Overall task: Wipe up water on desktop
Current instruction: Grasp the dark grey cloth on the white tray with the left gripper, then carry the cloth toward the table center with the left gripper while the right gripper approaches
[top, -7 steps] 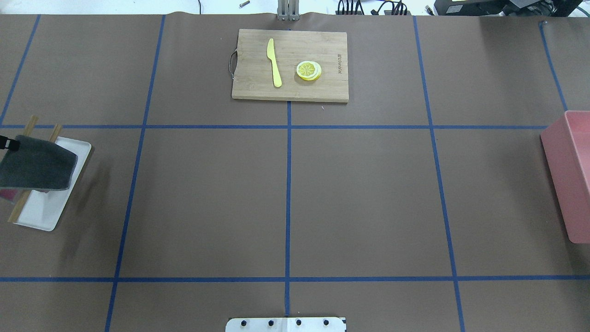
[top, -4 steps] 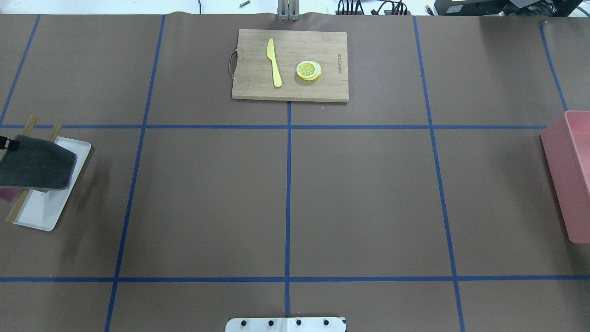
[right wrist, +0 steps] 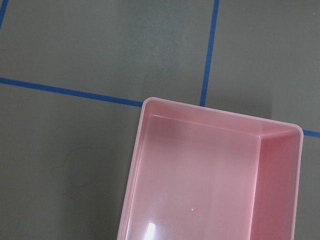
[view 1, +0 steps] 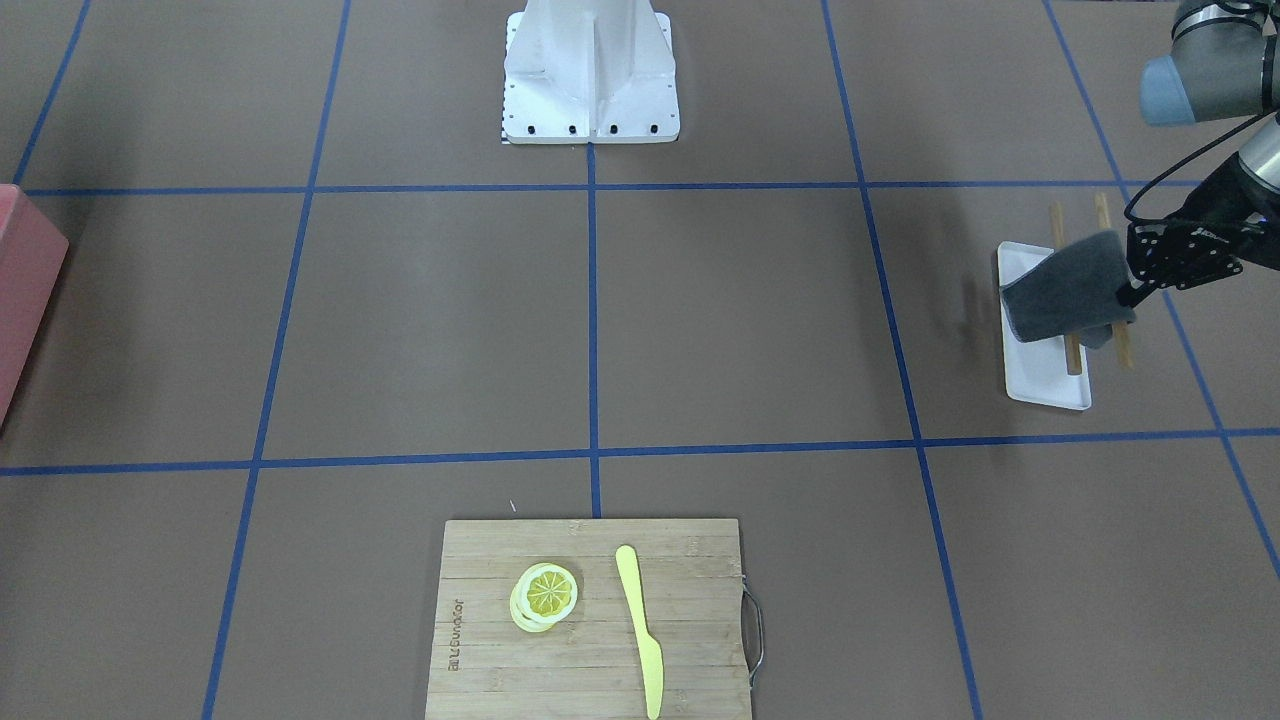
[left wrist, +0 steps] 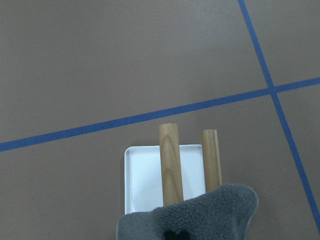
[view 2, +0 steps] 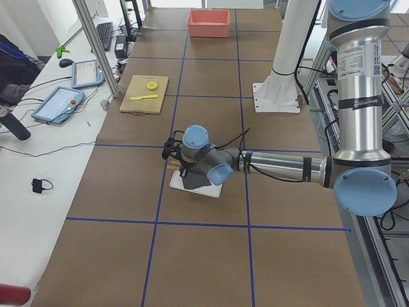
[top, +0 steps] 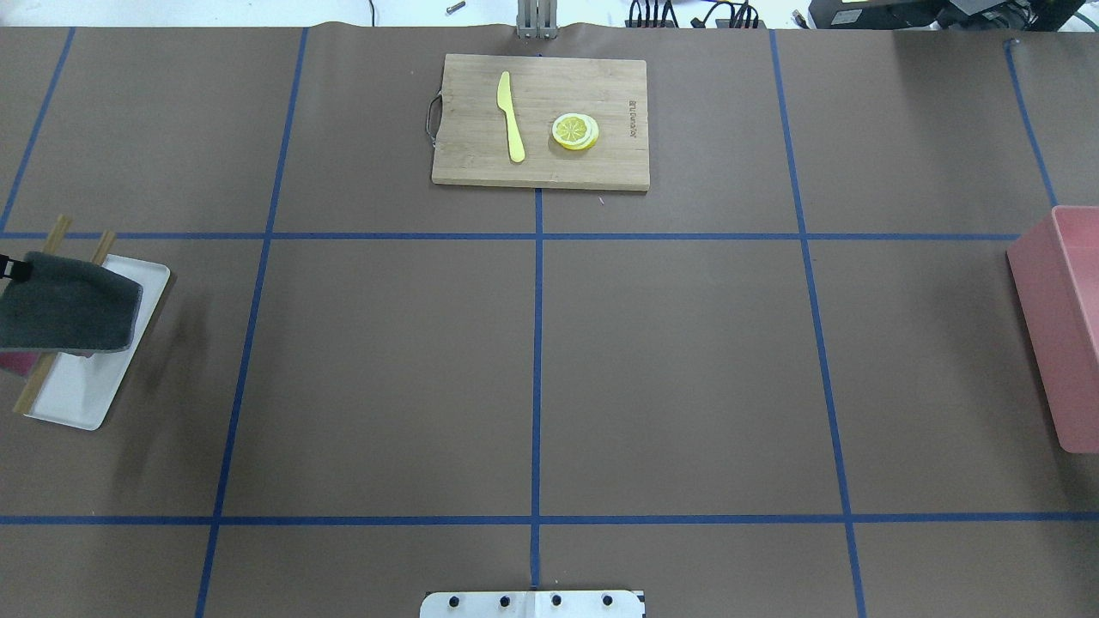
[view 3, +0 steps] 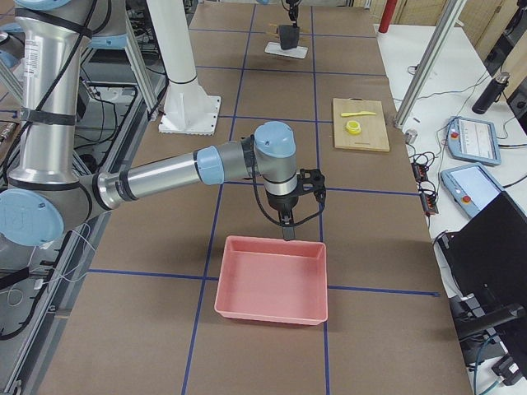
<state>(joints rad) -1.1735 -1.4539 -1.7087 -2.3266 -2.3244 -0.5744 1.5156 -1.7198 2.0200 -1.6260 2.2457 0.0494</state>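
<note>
Where the left gripper point(view 1: 1128, 297) meets the gray cloth point(view 1: 1065, 298), its jaws are clamped on the cloth's edge, holding it above a white tray point(view 1: 1045, 385) that carries 2 wooden sticks point(view 1: 1071, 355). Right gripper point(view 3: 286, 233) hangs by a rim of the pink bin point(view 3: 272, 284); whether its jaws are apart or together cannot be told. Brown desktop point(top: 687, 369), ruled by blue tape, lies beneath both; a bamboo board point(top: 541, 120) sits near its edge opposite the robot.

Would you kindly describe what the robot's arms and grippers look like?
Both the left arm and right arm are silver tubes with pale blue joint caps; a printed label wraps each upright tube. The left gripper and right gripper are black, fed by thin black cables.
</note>
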